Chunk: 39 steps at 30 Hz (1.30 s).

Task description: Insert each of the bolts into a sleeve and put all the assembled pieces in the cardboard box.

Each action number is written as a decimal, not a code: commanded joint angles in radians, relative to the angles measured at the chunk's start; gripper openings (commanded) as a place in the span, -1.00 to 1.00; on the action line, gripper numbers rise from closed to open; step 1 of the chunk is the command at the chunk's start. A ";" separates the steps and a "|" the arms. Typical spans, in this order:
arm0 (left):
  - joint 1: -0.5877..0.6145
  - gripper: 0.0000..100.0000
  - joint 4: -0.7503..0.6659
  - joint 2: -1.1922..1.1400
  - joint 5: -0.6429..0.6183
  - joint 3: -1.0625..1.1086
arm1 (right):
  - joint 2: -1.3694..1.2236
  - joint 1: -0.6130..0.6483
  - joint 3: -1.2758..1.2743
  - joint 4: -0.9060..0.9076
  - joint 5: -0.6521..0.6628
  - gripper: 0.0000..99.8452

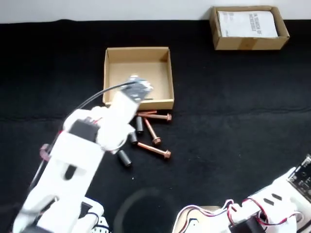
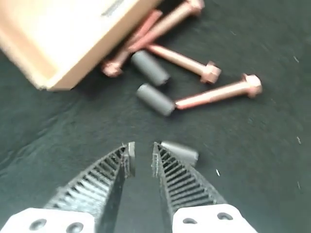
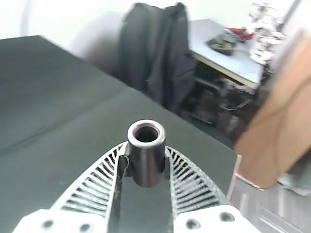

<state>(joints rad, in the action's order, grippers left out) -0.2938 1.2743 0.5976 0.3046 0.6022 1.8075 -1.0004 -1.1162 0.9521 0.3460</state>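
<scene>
The left end effector (image 2: 142, 158) hangs low over the black desk (image 1: 233, 107), its fingers a narrow gap apart with nothing between them. One dark loose sleeve (image 2: 180, 151) lies just beside a fingertip. Past it, two more sleeves (image 2: 154, 98) and a cluster of copper bolts (image 2: 218, 92) lie on the desk by the front wall of the open cardboard box (image 1: 139, 53). One bolt's tip meets a sleeve's end; whether it is inside, I cannot tell. The right end effector (image 3: 145, 159) is clamped on a held sleeve (image 3: 146, 145), whose open bore faces the wrist camera. A second box (image 1: 249, 42) stands well apart at the desk's far edge
</scene>
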 commanded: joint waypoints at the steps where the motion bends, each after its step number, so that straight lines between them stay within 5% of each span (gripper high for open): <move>1: -0.099 -0.83 0.072 -0.160 0.117 -0.147 | 0.021 -0.091 -0.087 -0.097 -0.008 -0.98; 8: -0.262 -0.83 0.103 -0.298 0.460 -0.179 | 0.025 -0.206 -0.223 -0.254 0.017 -0.98; 17: -0.331 -0.82 0.095 -0.521 0.717 -0.298 | 0.025 -0.257 -0.440 -0.510 0.140 -0.98; 26: -0.308 -0.72 0.103 -0.839 0.793 -0.550 | 0.025 -0.206 -0.564 -0.625 0.221 -0.98; 39: -0.295 -0.72 0.095 -0.992 0.848 -0.575 | 0.024 -0.150 -0.562 -0.625 0.226 -0.98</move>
<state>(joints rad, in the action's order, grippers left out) -0.6022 1.3725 -0.3920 1.1393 0.0652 1.8213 -1.1615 -1.6655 0.3721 0.5439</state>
